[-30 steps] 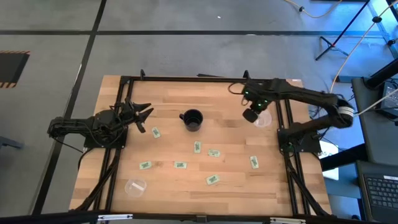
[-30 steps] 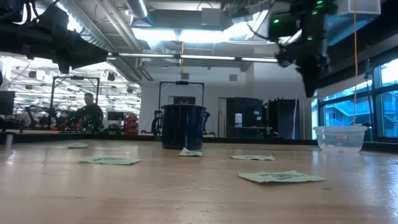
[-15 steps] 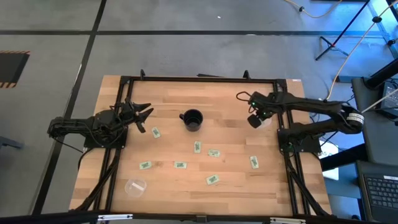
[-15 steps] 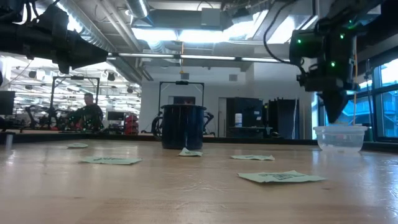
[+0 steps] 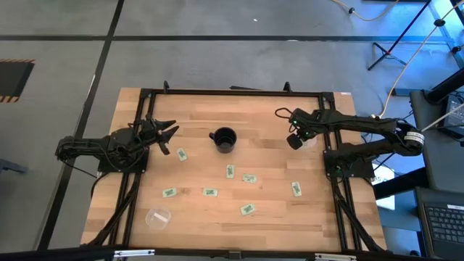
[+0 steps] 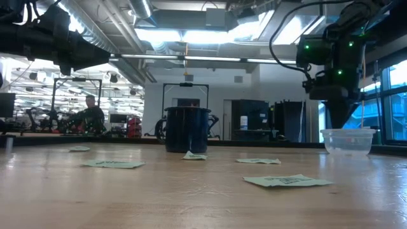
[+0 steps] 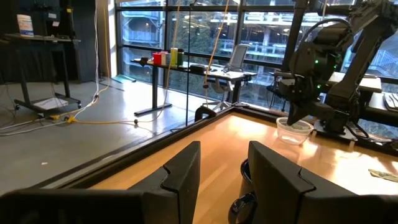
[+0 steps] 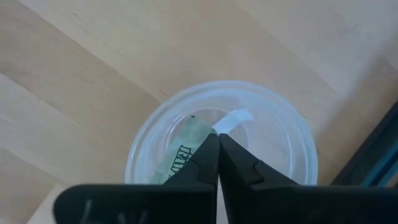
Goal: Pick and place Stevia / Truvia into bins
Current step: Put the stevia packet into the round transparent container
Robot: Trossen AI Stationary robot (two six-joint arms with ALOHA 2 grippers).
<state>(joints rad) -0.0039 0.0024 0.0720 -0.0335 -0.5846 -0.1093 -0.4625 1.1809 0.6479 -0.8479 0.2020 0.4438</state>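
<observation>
Seven Stevia packets [image 5: 230, 172] lie scattered on the tabletop [image 5: 196, 217] nearest the front, beside an empty bin [image 5: 156, 217]. Farther back, the right tool [image 8: 218, 138], pinched on a packet [image 8: 185, 152], hangs over the other bin [image 8: 292, 149]. The left tool [image 5: 168, 132] waits, fingers apart.

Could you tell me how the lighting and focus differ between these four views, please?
High view: even light, sharp, faint shadows under the arms. Low view: bright ceiling lights glare behind the dark cup, and the near table is soft. Left wrist view: daylight through the windows, with the claw in shadow. Right wrist view: the bin is soft, its clear rim catching light.
</observation>
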